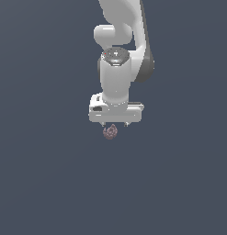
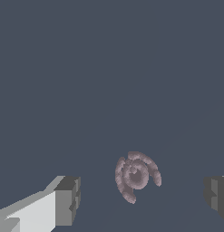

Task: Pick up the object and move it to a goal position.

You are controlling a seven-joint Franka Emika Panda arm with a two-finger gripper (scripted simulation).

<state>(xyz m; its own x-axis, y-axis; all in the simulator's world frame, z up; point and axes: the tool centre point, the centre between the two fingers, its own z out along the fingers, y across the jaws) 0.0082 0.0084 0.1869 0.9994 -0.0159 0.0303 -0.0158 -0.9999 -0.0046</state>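
Arm hangs over the flat grey bench [image 1: 46, 183] in the exterior view, gripper [image 1: 114, 124] just above the object [image 1: 110, 132]. Wrist view: fingers [image 2: 68, 199] spread wide apart, object [image 2: 136, 175] between them, untouched. No writing is legible.

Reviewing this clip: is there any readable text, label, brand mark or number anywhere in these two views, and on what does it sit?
None readable in either view.
The arm shows a small red speck near its top cap, too small to read as a sign.
The gripper, the object and the grey surface carry no lettering.
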